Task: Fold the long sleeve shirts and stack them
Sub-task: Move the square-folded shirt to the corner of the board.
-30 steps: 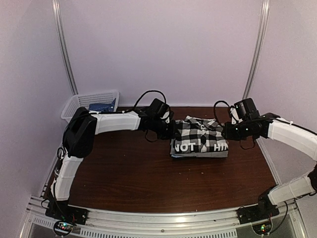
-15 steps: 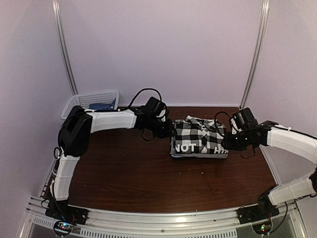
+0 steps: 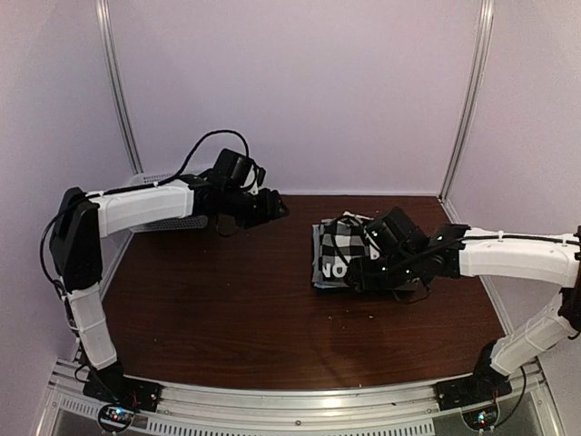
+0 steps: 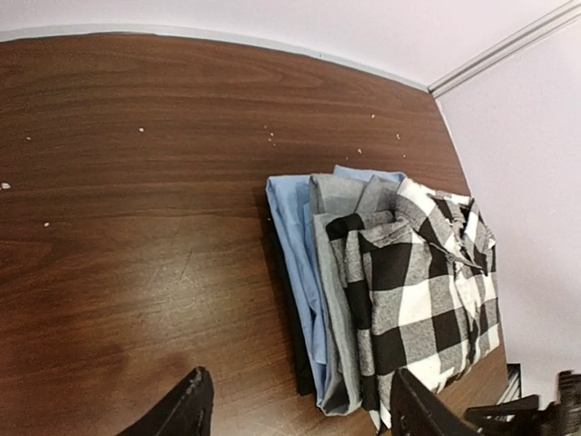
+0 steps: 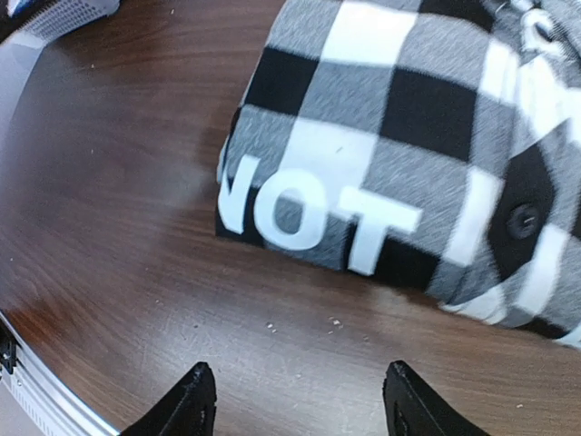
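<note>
Entry: one legible print, carried by the black-and-white checked shirt (image 5: pixel 408 118). In the right wrist view the lettering (image 5: pixel 313 213) reads "NOT" in large white block capitals. It is set straight onto the check pattern, just inside the shirt's folded edge, at about 7 o'clock of the cloth in view. In the top external view the same lettering (image 3: pixel 332 270) sits at the shirt's 7 o'clock corner. Only "NO" can be read there, as the right arm covers what follows. The left wrist view shows nothing legible. No brand, label, number or sign can be read elsewhere.
</note>
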Controlling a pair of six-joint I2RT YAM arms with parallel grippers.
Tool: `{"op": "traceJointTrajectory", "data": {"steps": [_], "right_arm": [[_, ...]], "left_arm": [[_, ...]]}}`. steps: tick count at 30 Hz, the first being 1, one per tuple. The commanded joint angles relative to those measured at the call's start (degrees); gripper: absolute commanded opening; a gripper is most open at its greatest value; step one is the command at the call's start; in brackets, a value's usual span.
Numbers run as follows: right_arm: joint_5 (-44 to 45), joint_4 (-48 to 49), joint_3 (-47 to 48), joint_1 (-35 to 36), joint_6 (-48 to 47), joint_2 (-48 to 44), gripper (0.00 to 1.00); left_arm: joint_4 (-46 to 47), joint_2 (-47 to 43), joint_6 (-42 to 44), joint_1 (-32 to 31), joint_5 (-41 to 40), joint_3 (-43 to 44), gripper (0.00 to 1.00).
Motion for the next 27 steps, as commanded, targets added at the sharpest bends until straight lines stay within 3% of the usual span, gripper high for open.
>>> {"op": "traceJointTrajectory", "data": {"steps": [1, 5, 15, 27], "right_arm": [[2.7, 3.1, 1.6, 5.0, 6.4, 5.3, 0.67], [4.3, 4.0, 4.1, 7.8, 8.6, 11.6, 0.75], [7.3, 8.5, 4.4, 7.5, 12.3, 21.3, 0.8], [9.4, 11.5, 5.5, 3.5, 11.3, 28.4, 0.8]], "left_arm": [[1.1, -7.8, 3.5, 1.5, -2.4, -5.1, 0.7], [1.3, -13.4, 5.0, 2.8, -2.4, -9.7, 0.74], [0.8, -25.4, 7.6, 5.8, -2.7, -18.1, 0.75], [0.0, -28.0, 8.6, 7.6, -2.5, -19.6, 0.75]]}}
